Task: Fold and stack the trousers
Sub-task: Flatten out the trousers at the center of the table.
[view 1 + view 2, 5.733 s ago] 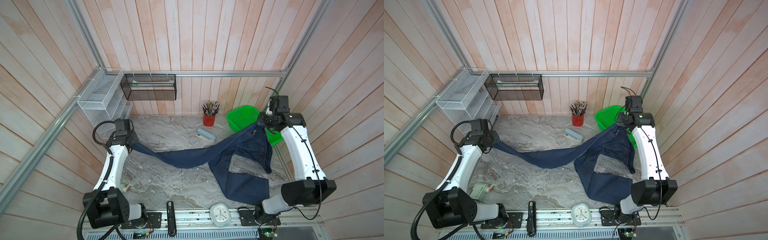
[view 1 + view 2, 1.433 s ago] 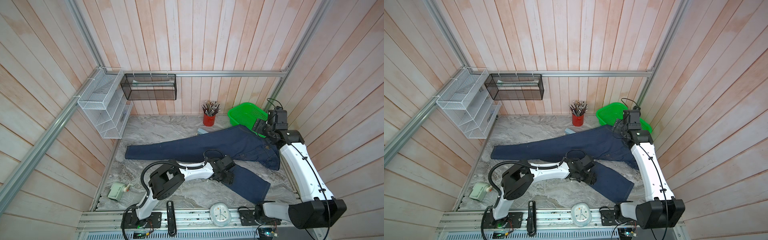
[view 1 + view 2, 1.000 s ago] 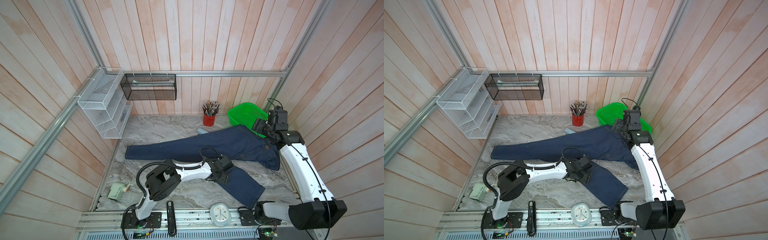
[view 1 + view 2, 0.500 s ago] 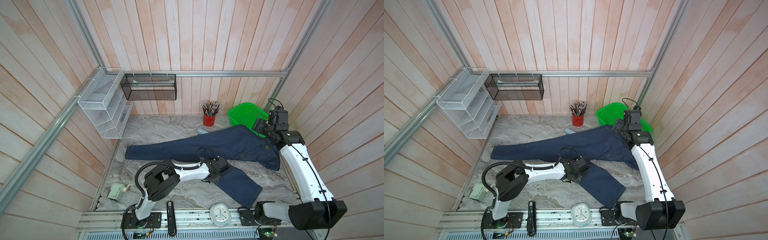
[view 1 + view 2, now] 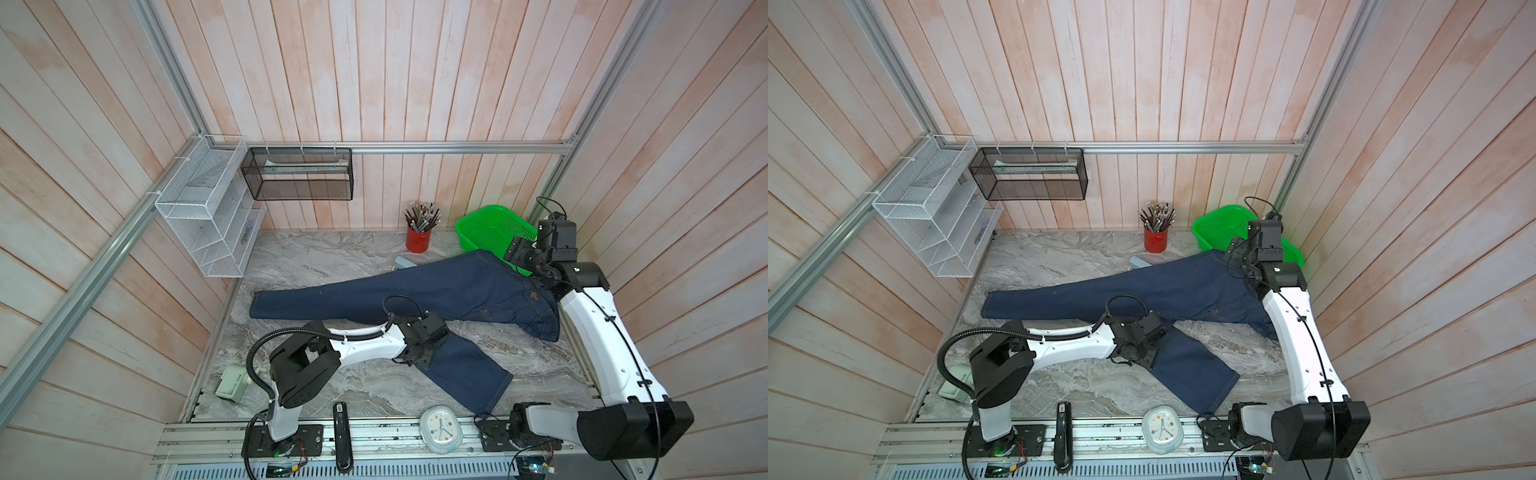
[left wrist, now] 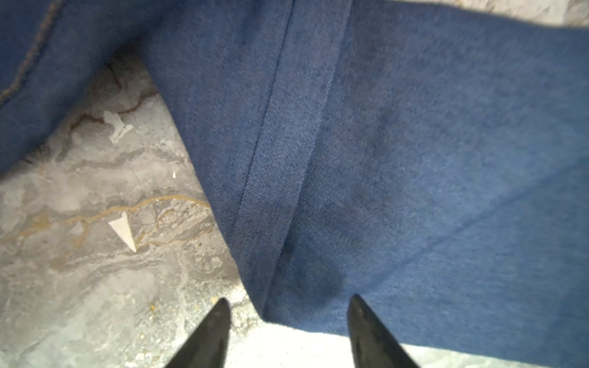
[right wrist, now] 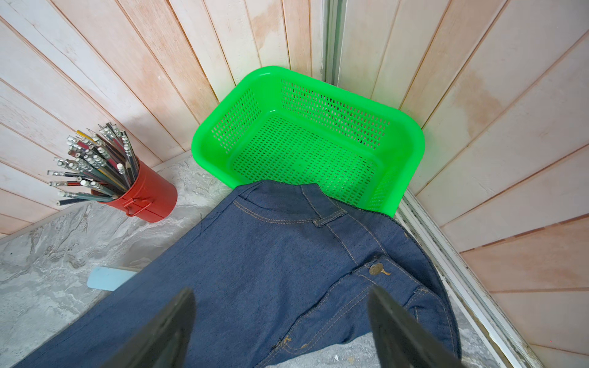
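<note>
On the grey marbled counter lie the trousers, dark navy denim with tan stitching, one leg bent back, waist overlapping the green basket, while the left claw and right claw both have their fingers spread apart.

On your left gripper, the fingertips are hidden under its own wrist in both top views. At twelve o'clock, the trousers cover most of a pale blue block.

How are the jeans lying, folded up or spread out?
Spread out. The jeans lie flat on the table, one leg stretched out to the left, the other bent back to the right.
</note>
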